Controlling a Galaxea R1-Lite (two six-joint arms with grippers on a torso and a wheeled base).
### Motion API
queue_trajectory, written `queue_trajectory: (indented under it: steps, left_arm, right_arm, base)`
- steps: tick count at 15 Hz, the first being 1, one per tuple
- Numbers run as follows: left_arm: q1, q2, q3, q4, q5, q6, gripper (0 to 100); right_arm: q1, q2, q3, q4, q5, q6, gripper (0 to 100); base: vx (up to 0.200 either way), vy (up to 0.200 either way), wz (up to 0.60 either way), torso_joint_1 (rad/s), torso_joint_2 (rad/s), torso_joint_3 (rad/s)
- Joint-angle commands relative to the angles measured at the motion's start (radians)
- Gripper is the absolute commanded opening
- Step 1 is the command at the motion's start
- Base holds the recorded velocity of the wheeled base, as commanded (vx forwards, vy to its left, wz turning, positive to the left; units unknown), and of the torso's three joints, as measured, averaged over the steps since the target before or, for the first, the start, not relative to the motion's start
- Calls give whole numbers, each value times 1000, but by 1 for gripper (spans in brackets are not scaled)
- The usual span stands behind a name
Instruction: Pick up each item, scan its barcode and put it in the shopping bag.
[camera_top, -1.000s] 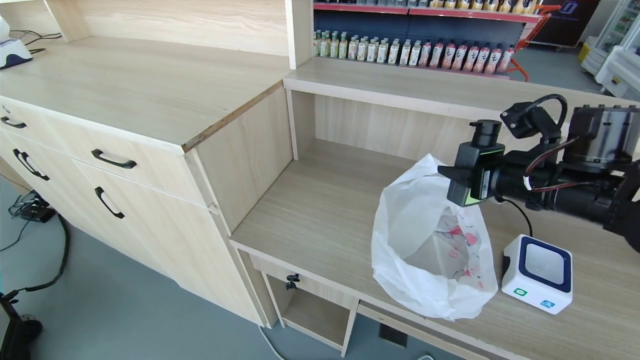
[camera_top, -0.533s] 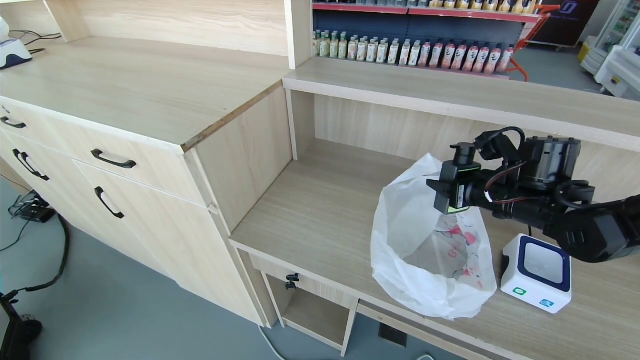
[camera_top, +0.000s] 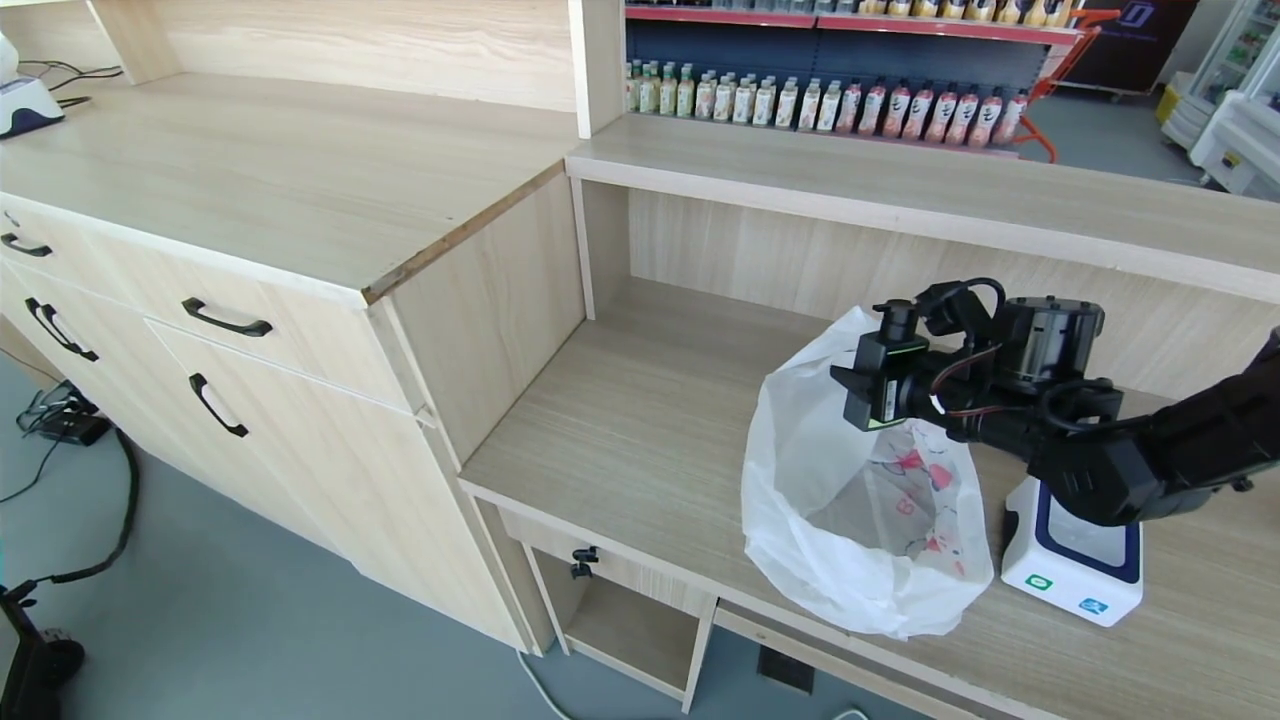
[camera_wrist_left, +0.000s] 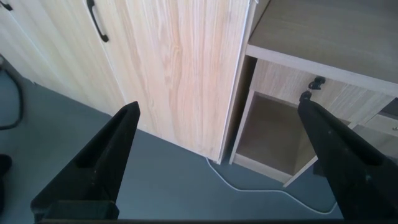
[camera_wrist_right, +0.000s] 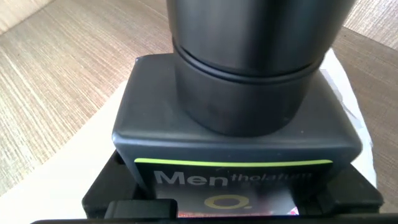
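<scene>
My right gripper (camera_top: 860, 392) is shut on a black bottle (camera_top: 885, 375) with a round cap and a green stripe, held just above the far rim of the white shopping bag (camera_top: 850, 500). In the right wrist view the black bottle (camera_wrist_right: 242, 124) sits close up, cap outward, over the bag's white plastic (camera_wrist_right: 81, 168). The bag stands open on the lower counter (camera_top: 640, 420), with red-printed packaging inside. The white and blue barcode scanner (camera_top: 1075, 560) stands just right of the bag, partly behind my right arm. My left gripper (camera_wrist_left: 230, 162) is open, hanging low over the grey floor beside the cabinet.
A raised wooden countertop (camera_top: 250, 170) with black-handled drawers (camera_top: 225, 320) lies to the left. A higher ledge (camera_top: 900, 190) runs behind the lower counter. Store shelves with bottles (camera_top: 820, 100) stand at the back. Cables (camera_top: 70, 480) trail on the floor at the left.
My right arm has come down and to the left with the black bottle, from higher over the bag's far right rim toward the bag's opening. The bag and scanner have not moved.
</scene>
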Motion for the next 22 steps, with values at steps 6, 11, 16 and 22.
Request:
queue_trajectory:
  steps: [6, 11, 16, 22]
  left_arm:
    - [0, 2, 0, 0, 1, 0, 100]
    - [0, 2, 0, 0, 1, 0, 100]
    - [0, 2, 0, 0, 1, 0, 100]
    - [0, 2, 0, 0, 1, 0, 100]
  right_arm:
    - [-6, 113, -78, -18, 1, -3, 0]
    - [-6, 133, -87, -18, 1, -5, 0]
    - [-4, 136, -89, -16, 1, -17, 0]
    - [-1, 115, -89, -12, 3, -20, 100]
  base:
    - [0, 0, 0, 0, 0, 0]
    - [0, 0, 0, 0, 0, 0]
    - [0, 0, 0, 0, 0, 0]
    - [0, 0, 0, 0, 0, 0]
